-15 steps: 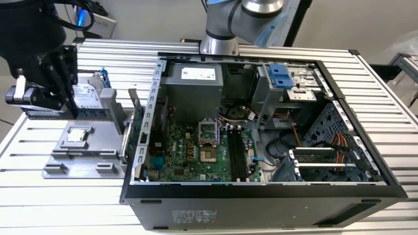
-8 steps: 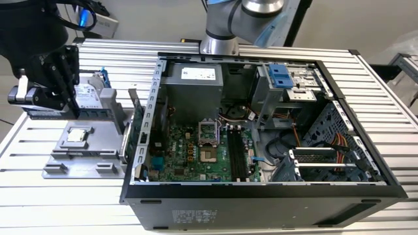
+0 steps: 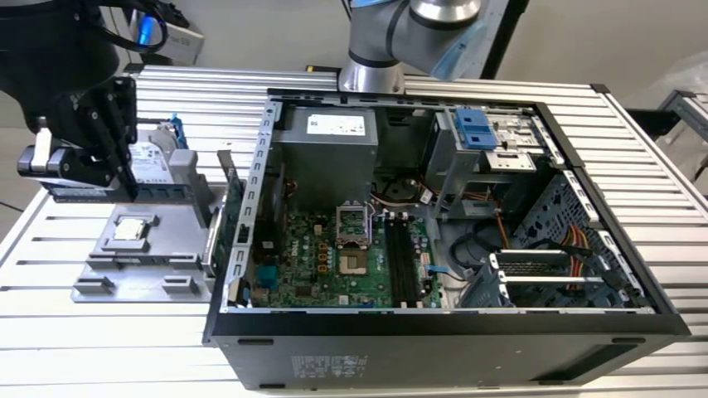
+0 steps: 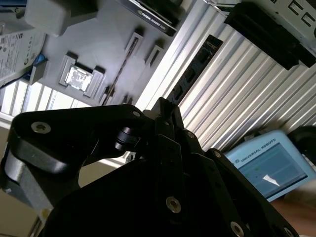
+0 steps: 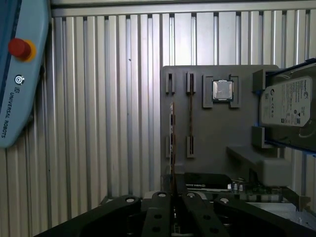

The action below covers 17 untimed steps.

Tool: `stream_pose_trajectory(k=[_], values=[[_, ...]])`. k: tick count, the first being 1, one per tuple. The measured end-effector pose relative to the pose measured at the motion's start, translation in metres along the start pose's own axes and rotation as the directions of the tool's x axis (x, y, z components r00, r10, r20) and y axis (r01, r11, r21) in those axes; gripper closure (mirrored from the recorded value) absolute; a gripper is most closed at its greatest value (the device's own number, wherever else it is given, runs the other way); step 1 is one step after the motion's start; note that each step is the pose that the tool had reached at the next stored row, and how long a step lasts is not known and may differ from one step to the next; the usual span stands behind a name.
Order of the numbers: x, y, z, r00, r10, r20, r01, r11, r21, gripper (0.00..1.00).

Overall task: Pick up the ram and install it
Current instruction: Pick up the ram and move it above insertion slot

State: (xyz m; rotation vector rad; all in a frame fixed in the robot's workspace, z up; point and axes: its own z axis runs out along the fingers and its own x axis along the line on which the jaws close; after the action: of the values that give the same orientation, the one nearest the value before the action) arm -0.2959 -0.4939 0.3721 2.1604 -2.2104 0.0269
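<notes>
The ram (image 5: pixel 172 143) is a thin stick seen edge-on in the first wrist view, running from my fingertips out over the edge of the grey fixture tray (image 5: pixel 212 133). In the second wrist view the ram (image 4: pixel 197 64) shows its row of dark chips. My black gripper (image 5: pixel 173 198) (image 4: pixel 168 107) is shut on the middle of it. In the exterior view the gripper (image 3: pixel 119 170) hangs above the tray (image 3: pixel 105 269) at the exterior view's left, apart from the open computer case (image 3: pixel 443 327). The board's long black memory slots (image 3: pixel 400 265) lie in the case's middle.
On the tray sit a small silver processor (image 5: pixel 222 90) (image 3: pixel 133 228), a hard drive in a blue frame (image 5: pixel 289 101) (image 3: pixel 149 162) and a graphics card (image 5: pixel 205 180). A blue-grey teach pendant (image 5: pixel 19 74) lies on the ribbed table. The arm's base (image 3: pixel 370 75) stands behind the case.
</notes>
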Motion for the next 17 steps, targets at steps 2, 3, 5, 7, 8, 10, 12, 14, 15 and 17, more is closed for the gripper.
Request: stream_pose_trajectory(k=[2, 3, 5, 7, 8, 10, 12, 14, 15, 17], values=[[0.0000, -0.0006, 0.0000, 1.0000, 0.000, 0.0000, 0.000, 1.0000, 0.0000, 1.00], [0.0000, -0.0009, 0.0000, 1.0000, 0.000, 0.0000, 0.000, 1.0000, 0.0000, 1.00], [0.0000, -0.0015, 0.0000, 1.0000, 0.000, 0.0000, 0.000, 1.0000, 0.0000, 1.00], [0.0000, -0.0020, -0.0001, 1.0000, 0.000, 0.0000, 0.000, 1.0000, 0.0000, 1.00], [0.0000, -0.0023, -0.0001, 1.0000, 0.000, 0.0000, 0.000, 1.0000, 0.0000, 1.00], [-0.0001, -0.0029, -0.0001, 1.0000, 0.000, -0.0001, 0.000, 1.0000, 0.0000, 1.00], [-0.0001, -0.0035, -0.0001, 1.0000, 0.000, -0.0001, 0.000, 1.0000, 0.0000, 1.00], [-0.0001, -0.0040, -0.0001, 1.0000, 0.000, 0.0000, 0.000, 1.0000, 0.0000, 1.00], [-0.0001, -0.0043, -0.0001, 1.0000, 0.000, 0.0000, 0.000, 1.0000, 0.0000, 1.00], [-0.0001, -0.0048, -0.0001, 1.0000, 0.000, 0.0000, 0.000, 1.0000, 0.0000, 1.00]])
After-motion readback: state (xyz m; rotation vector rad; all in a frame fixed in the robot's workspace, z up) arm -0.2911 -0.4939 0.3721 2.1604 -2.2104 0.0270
